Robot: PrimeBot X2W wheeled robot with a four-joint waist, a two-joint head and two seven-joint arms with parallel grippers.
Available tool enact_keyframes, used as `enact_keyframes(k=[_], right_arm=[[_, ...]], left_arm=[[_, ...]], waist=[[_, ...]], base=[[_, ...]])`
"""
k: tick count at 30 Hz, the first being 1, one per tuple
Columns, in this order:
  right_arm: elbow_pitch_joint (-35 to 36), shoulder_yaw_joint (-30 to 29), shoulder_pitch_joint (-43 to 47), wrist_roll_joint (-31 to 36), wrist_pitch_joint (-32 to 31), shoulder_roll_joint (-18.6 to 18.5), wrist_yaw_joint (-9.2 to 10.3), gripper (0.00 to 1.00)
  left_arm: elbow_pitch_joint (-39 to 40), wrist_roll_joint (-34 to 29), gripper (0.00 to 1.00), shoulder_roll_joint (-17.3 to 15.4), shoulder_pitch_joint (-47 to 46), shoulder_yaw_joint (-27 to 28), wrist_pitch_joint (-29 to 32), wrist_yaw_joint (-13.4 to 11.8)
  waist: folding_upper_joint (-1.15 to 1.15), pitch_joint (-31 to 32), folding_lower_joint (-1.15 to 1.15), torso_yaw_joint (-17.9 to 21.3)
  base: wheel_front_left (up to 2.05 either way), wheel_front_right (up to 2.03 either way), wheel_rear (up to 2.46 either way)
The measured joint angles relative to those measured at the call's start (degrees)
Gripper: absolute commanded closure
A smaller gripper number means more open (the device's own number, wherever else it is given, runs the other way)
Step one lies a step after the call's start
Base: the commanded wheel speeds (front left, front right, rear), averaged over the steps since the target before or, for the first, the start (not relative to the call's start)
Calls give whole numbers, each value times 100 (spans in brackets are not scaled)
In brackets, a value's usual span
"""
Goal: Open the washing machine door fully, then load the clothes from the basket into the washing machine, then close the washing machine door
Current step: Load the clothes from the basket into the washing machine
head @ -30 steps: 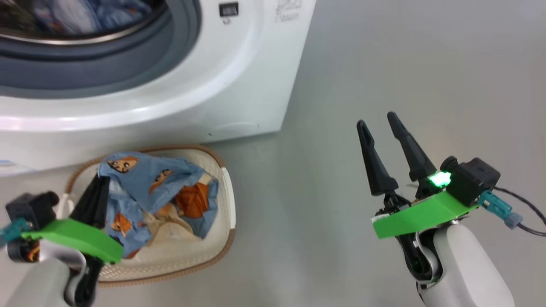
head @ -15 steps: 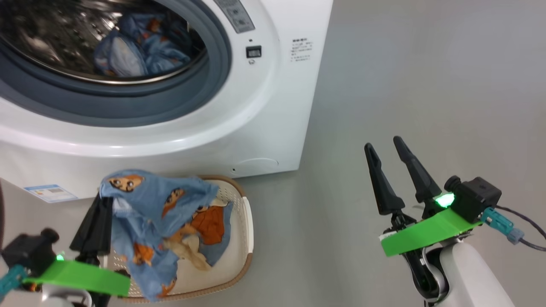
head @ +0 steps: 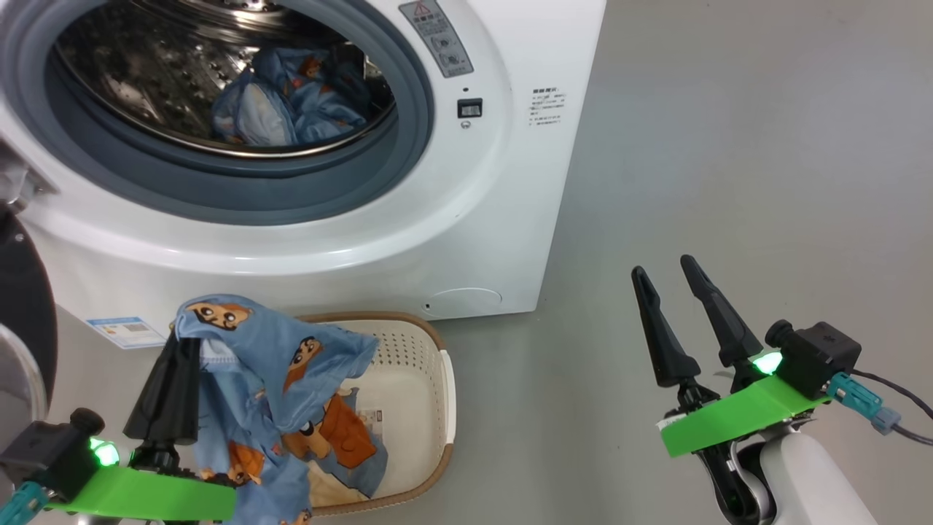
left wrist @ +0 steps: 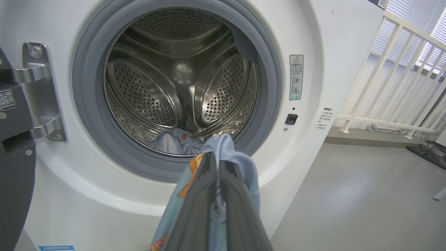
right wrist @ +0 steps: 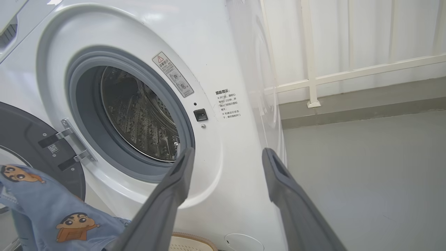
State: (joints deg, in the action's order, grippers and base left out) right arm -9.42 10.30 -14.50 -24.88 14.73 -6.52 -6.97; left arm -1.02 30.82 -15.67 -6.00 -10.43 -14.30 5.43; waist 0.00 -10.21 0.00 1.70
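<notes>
My left gripper (head: 186, 346) is shut on the clothes (head: 270, 379), a light blue cloth with orange-brown cartoon figures. The cloth hangs from the fingers above the basket (head: 426, 379), its lower end trailing inside it. In the left wrist view the gripper (left wrist: 216, 164) holds the cloth (left wrist: 240, 164) just before the washing machine (head: 481, 219). More blue clothes (head: 291, 102) lie in the drum (left wrist: 181, 80). The washing machine door (head: 22, 313) stands swung open at the left. My right gripper (head: 662, 265) is open over bare floor, right of the machine, holding nothing.
Grey floor (head: 729, 146) stretches to the right of the machine. A white railing (left wrist: 393, 69) runs along the wall behind. A blue energy sticker (head: 124, 332) sits low on the machine's front. A cable (head: 904, 397) trails from the right wrist.
The head camera has tilted up, showing more of the drum. My left gripper has lifted the blue cloth higher out of the basket. The right gripper stays open in place.
</notes>
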Motion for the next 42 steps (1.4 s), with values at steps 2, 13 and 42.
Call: enact_keyframes(k=[2,13,42], right_arm=[[-10,1,38,0,0,-21,0,0],[-11,13,40,-1,0,-38,0,0],[271,86,-352,26,0,1,0,0]], left_arm=[[20,2,100,4,3,9,0,-22],[-75,21,100,145,-49,9,1,-68],[-2881,-337,100,-408,-4147,34,1,143]], waist=[[0,27,0,-21],[0,-44,0,-50],[0,-1306,0,408]], base=[[0,0,0],[0,0,0],[0,0,0]])
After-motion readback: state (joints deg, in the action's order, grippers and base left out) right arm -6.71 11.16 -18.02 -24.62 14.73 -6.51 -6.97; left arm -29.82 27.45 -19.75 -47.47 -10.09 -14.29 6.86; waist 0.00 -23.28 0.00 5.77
